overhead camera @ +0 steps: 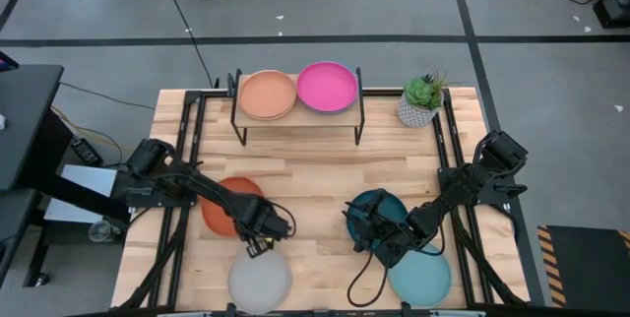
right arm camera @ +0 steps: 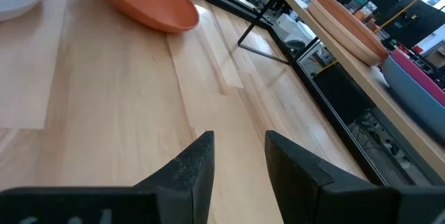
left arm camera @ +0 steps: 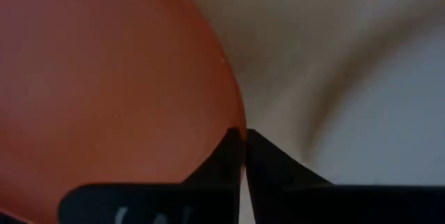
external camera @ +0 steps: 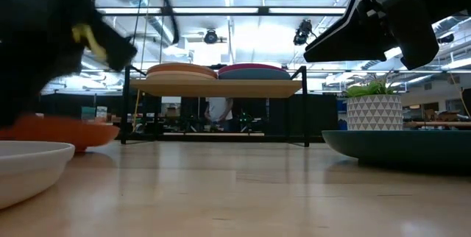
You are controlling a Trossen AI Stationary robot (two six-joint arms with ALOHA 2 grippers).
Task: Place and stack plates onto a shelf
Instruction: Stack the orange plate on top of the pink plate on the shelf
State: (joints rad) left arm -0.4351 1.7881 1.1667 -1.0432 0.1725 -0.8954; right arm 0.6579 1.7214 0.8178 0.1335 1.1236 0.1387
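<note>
Nearest, the left gripper (left arm camera: 243, 140) pinches the round matte orange plate (overhead camera: 228, 209)'s rim, the right gripper (right arm camera: 238, 156) spread; stacks already sit on the low wood-topped shelf (overhead camera: 298, 118), while three more plates wait.

Bare tabletop (overhead camera: 315, 174) lies open between the shelf (overhead camera: 295, 112) and the near plates. The shelf top is filled by two plate stacks, an orange plate (overhead camera: 268, 94) and a magenta plate (overhead camera: 327, 86) on top. A potted plant (overhead camera: 420, 100) stands just beside its right end. Under the shelf, room between the legs.
</note>
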